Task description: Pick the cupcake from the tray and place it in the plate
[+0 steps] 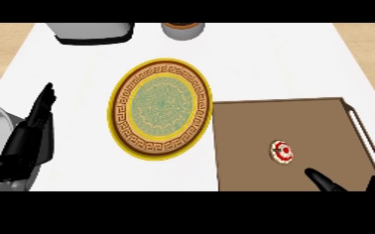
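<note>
Reaching is the step in hand: the right hand (324, 180), fingers spread and holding nothing, sits at five o'clock of the cupcake (281, 151) on the tray (249, 124). Next: close around it, then carry toward ten o'clock to the plate (161, 108).

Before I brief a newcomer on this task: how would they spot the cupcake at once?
Find the brown tray on the white counter's right side, beside the gold-rimmed patterned plate. The cupcake is the one small round thing lying on it, white with red markings, just beyond the right hand.
</note>
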